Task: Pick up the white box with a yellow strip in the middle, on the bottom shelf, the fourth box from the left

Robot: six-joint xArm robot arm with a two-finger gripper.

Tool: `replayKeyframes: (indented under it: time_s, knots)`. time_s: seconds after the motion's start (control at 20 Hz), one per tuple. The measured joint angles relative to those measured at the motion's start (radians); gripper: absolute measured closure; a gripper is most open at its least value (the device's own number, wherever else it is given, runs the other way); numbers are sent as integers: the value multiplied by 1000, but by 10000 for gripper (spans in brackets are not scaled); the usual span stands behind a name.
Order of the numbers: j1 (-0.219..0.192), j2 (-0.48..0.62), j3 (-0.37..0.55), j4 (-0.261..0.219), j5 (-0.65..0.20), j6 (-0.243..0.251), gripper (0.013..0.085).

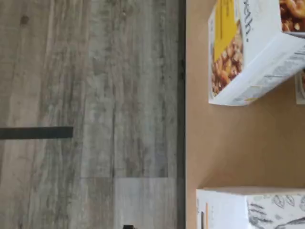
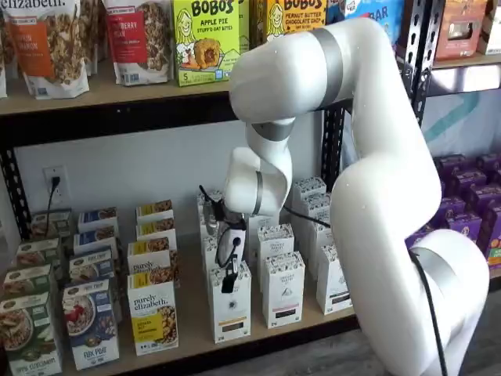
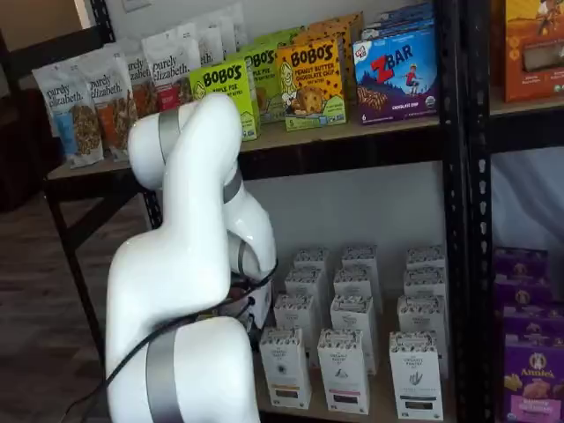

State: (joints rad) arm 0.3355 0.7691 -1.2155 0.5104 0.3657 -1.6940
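Low over the white box point(image 2: 231, 305) at the bottom shelf's point(image 2: 188, 348) front edge — tool point(image 2: 228, 280) side-on, grip impossible to tell; granola box point(image 1: 248, 47) nearby in the wrist view.

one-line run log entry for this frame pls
phase: approach | gripper: black fingers just above tall white carton with yellow-orange band, state unclear | carton: upright on light-wood bottom shelf, front row | grasp: not yet

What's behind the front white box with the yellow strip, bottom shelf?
More white cartons of the same kind behind the white box. The gripper and arm cover part of that row; it runs several cartons deep.
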Motion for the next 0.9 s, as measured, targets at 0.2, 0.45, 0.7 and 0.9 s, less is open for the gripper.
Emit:
replayKeyframes:
  time_s: [0.2, 0.45, 0.7, 0.9]
  knots:
    - [-11, 44, -49, -3, -1, -8, 130]
    - [-23, 93, -110, -5, 12, -15, 130]
    - [-36, 154, -187, -33, 23, 2, 130]
    - [-43, 203, -244, -58, 21, 18, 130]
